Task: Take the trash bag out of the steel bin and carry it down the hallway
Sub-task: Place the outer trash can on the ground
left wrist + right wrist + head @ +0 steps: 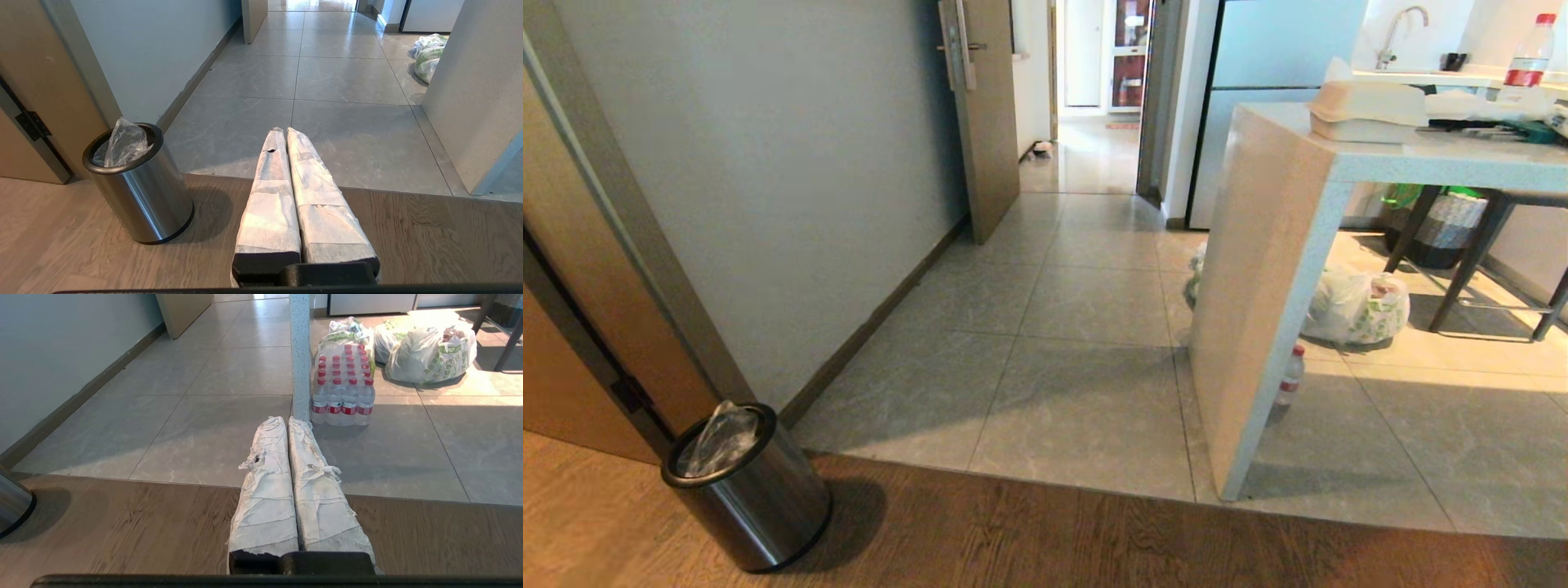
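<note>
Two grippers with wrapped fingers

The left gripper (285,130) and right gripper (285,419) each have two long fingers bound in creased white tape, frayed and torn in spots, mounted on black bases.

Dark wood planking (1045,539) meets glossy grey tiles (1086,302) underfoot. A pale grey wall (792,163) with a dark baseboard runs along the left to an open wooden door (988,106). On the right stands a stone-topped counter (1258,269), with sunlight pooling warm beneath it beside dark chair legs (1478,253).
</note>
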You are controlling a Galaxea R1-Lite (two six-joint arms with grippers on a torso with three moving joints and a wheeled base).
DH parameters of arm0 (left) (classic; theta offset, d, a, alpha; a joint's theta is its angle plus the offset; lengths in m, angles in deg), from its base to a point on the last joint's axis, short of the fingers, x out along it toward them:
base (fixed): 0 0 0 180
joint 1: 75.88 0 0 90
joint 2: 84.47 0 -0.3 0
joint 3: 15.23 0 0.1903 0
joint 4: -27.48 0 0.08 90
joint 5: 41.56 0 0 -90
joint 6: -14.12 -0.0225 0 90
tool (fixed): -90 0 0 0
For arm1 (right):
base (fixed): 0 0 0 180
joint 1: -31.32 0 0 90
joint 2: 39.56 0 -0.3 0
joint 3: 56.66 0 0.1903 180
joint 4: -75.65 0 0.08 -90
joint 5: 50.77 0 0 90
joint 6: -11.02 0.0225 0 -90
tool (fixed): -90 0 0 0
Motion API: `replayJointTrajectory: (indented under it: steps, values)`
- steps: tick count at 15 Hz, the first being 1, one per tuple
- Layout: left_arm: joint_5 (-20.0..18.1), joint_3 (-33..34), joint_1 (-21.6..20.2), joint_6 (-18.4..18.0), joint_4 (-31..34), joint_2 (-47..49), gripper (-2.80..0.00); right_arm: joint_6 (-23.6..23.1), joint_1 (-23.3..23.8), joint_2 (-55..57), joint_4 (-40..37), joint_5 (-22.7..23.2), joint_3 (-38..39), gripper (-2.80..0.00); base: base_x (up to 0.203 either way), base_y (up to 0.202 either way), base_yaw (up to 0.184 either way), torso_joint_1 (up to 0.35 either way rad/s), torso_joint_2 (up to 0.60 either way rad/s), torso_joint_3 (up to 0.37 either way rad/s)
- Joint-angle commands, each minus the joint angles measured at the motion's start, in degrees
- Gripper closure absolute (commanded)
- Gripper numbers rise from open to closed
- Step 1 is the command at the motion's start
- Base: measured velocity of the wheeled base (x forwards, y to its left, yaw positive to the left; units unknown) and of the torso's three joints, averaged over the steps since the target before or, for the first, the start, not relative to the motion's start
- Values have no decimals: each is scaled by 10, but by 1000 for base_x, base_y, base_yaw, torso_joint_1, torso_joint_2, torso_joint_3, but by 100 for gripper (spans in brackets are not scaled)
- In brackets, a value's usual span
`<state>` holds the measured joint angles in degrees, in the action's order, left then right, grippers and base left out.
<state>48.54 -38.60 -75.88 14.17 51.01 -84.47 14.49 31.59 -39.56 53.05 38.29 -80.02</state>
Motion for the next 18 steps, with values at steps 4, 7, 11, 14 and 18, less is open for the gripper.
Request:
replayJointTrajectory:
  steps: [4,7,11,14,18]
  values:
    - [1,0,0,0,0,0,0,0,0,0,0,0,1,0,0,0,0,0,0,0]
    - [0,0,0,0,0,0,0,0,0,0,0,0,1,0,0,0,0,0,0,0]
    - [1,0,0,0,-1,0,0,0,0,0,0,-1,1,0,0,0,0,0,0,0]
    - [1,0,0,0,0,0,0,0,0,0,0,-1,1,0,2,-6,68,1,-1,0]
    - [1,0,0,1,-1,0,0,0,0,0,0,-1,1,0,1,-8,174,3,2,2]
